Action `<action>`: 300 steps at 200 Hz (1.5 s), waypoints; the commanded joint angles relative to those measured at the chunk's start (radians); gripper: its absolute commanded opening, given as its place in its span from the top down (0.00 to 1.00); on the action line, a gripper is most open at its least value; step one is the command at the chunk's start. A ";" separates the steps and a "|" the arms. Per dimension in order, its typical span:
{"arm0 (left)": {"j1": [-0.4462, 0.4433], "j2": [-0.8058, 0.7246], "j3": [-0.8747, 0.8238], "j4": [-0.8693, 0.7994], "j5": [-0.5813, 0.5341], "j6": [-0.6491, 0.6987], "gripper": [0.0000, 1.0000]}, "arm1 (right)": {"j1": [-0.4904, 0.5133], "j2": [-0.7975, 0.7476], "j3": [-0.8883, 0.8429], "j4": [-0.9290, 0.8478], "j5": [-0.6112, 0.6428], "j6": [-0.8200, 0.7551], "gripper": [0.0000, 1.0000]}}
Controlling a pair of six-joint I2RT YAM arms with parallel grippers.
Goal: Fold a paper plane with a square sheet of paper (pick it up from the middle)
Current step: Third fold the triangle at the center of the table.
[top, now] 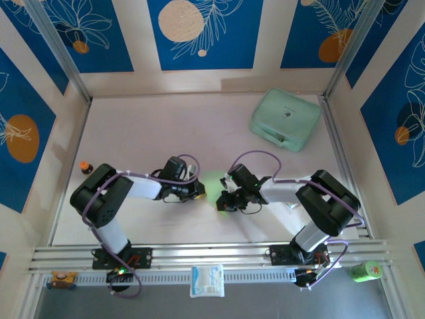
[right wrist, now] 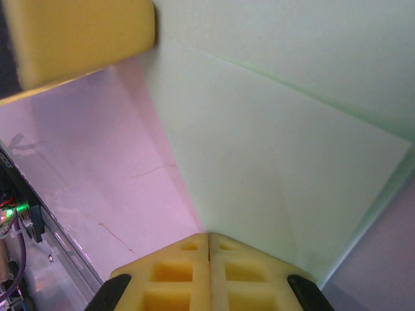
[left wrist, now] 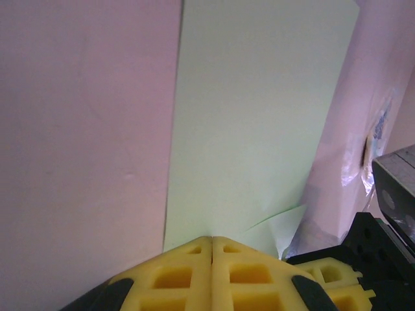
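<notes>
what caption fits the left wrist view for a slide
left fingers closed at the near edge of the light-green paper sheet on the table, right fingers alongside

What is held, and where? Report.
Cannot tell: left gripper and right gripper, both shut, touch the sheet at its edges, pinching or merely pressing.

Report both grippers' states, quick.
Left gripper: closed, tips at the edge of the green paper; grip cannot be told.
Right gripper: closed, tips at that paper's edge; grip cannot be told.
</notes>
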 commanded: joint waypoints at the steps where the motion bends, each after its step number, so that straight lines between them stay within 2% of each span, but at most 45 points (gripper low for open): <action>1: 0.038 0.001 0.013 -0.157 -0.105 0.042 1.00 | -0.003 0.002 -0.037 -0.111 0.023 -0.002 0.98; 96: 0.065 -0.065 0.111 -0.378 -0.189 0.103 0.99 | -0.004 0.004 -0.035 -0.102 0.005 -0.012 0.98; 135: 0.055 -0.126 0.101 -0.324 -0.159 0.088 0.92 | -0.004 0.023 -0.024 -0.102 -0.008 -0.021 0.98; 159: 0.017 -0.150 0.090 -0.255 -0.125 0.081 0.90 | -0.006 0.025 -0.020 -0.106 -0.005 -0.024 0.98; 203: -0.062 -0.061 0.103 -0.140 -0.023 0.074 0.91 | -0.009 0.022 -0.013 -0.111 -0.003 -0.025 0.98; 235: -0.063 -0.012 0.093 -0.211 -0.096 0.078 0.95 | -0.014 0.018 -0.009 -0.110 -0.012 -0.024 0.98; 300: -0.063 0.040 0.067 -0.250 -0.133 0.090 0.98 | -0.008 -0.012 0.088 -0.130 -0.037 -0.033 0.97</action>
